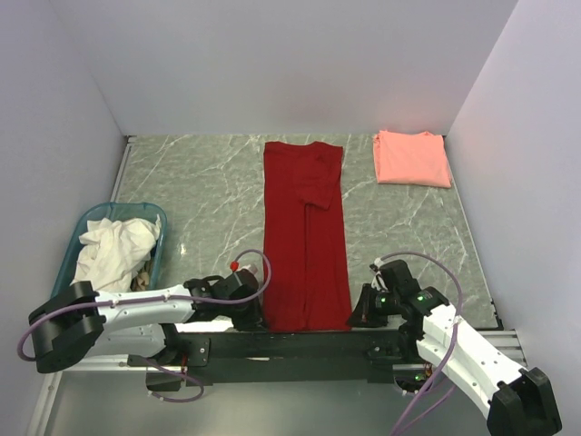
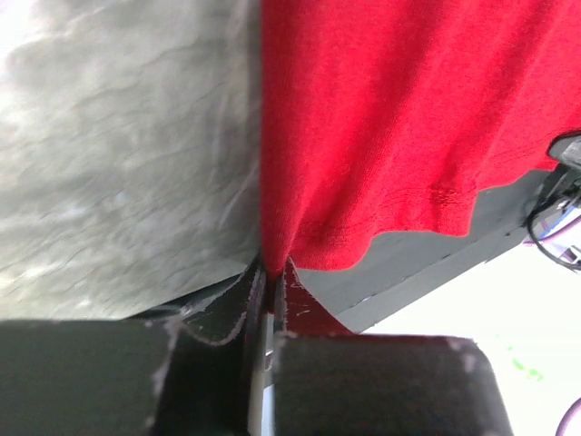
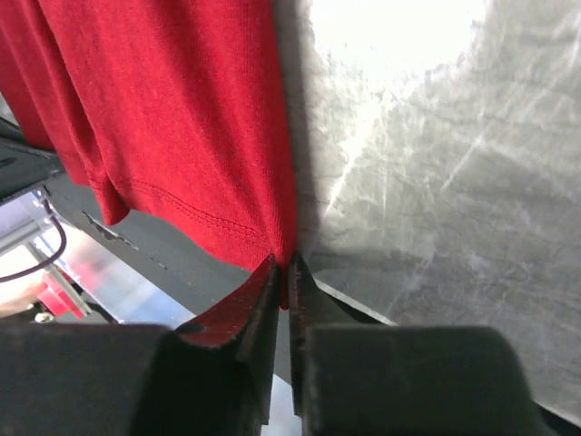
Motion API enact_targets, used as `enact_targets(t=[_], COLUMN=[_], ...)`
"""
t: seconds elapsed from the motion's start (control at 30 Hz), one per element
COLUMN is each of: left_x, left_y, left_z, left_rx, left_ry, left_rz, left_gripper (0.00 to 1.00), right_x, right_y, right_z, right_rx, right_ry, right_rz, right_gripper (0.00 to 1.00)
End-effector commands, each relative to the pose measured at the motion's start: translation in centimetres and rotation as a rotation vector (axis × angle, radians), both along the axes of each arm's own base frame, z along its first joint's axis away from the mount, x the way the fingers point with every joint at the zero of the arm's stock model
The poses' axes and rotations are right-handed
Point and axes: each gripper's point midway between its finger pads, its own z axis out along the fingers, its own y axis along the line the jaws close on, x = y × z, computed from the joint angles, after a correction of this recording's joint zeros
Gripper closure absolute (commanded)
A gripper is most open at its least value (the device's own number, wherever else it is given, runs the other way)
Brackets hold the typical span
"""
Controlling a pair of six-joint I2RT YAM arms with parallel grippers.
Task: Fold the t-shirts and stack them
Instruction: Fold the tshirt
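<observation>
The deep red t-shirt lies as a long narrow folded strip down the middle of the table, its hem at the near edge. My left gripper is shut on the hem's left corner; the cloth runs up from the shut jaws. My right gripper is shut on the hem's right corner, with the red cloth pinched between its fingers. The salmon-pink t-shirt lies folded at the far right corner.
A blue basket with white cloth in it stands at the left. The table is grey marble, walled at the back and sides. A dark rail runs along the near edge.
</observation>
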Motion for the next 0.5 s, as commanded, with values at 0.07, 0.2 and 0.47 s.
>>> enact_targets(t=[0.07,0.2,0.47], left_x=[-0.8,-1.4,-0.2], left_y=[1.6,1.7,0.6], left_z=[-0.4,0.2,2.8], left_rx=[0.036,0.029,-0.009], left_ry=[0.017,0.018,-0.065], left_rz=[0.02,0.008,-0.006], left_gripper=[0.99,0.99,0.91], right_x=[-1.5,-2.0,-0.5], right_y=[-0.2,-0.2,0.4], right_z=[0.0,1.0,4.8], right_rx=[0.004,0.021,0.054], right_ry=[0.034,0.023,-0.073], right_rz=[0.043,0.064,0.062], right_gripper=[0.97,0.99,0.99])
